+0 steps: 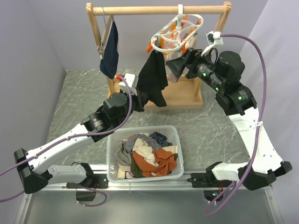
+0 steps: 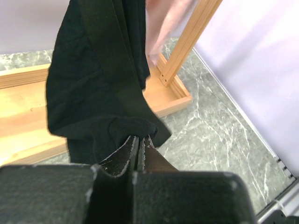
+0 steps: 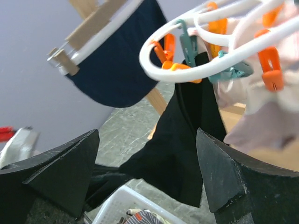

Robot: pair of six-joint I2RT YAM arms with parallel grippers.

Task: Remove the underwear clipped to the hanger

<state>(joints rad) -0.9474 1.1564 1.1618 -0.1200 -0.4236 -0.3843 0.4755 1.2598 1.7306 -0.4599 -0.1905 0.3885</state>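
Observation:
The white ring hanger (image 1: 179,31) with orange and teal pegs hangs by its hook from the wooden rail. Black underwear (image 1: 153,77) dangles from pegs at the ring's left side. My left gripper (image 1: 141,99) is shut on its lower edge, and in the left wrist view the fingertips (image 2: 140,139) pinch a fold of the black underwear (image 2: 93,70). My right gripper (image 1: 181,64) stands open just below the ring, with nothing between its fingers. In its wrist view the hanger (image 3: 156,70), the black underwear (image 3: 191,140) and a pale pink piece of underwear (image 3: 261,116) lie ahead of the right gripper (image 3: 147,135).
A white basket (image 1: 110,158) full of mixed clothes sits between the arm bases. The wooden rack (image 1: 154,9) has a tray base (image 1: 187,99). A navy garment (image 1: 110,53) hangs on a wooden clip hanger (image 3: 93,25) at the rail's left end.

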